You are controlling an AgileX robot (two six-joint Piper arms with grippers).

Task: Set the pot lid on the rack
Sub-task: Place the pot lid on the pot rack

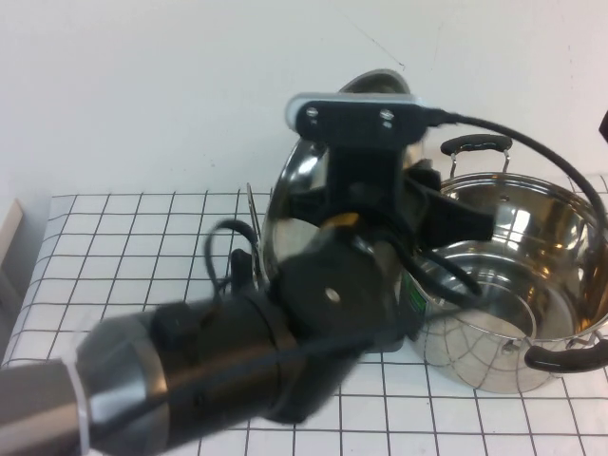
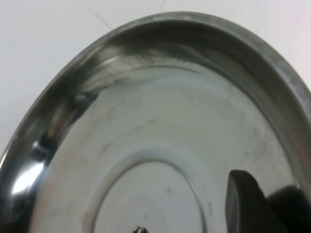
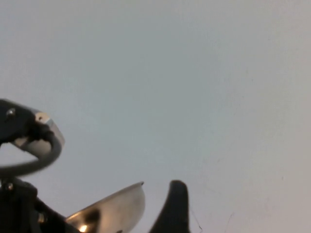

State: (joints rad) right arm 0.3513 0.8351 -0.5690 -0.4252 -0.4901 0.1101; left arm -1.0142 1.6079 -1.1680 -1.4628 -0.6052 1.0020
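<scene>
The pot lid (image 1: pixel 290 204) stands on edge above the mostly hidden rack (image 1: pixel 249 249), of which only a wire loop and a dark edge show behind the arm, so placement looks nearly done, with seating and release left. The left gripper (image 1: pixel 356 204) is against the lid; whether it grips cannot be told. The deep pot (image 1: pixel 518 285) sits just beside on the checked tabletop (image 1: pixel 123 247). The right gripper (image 3: pixel 175 208) points at the wall, its state unclear.

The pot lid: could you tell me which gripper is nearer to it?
Left. The left gripper is right at the pot lid, which stands on edge; the right gripper is off beside it, clear of it.
</scene>
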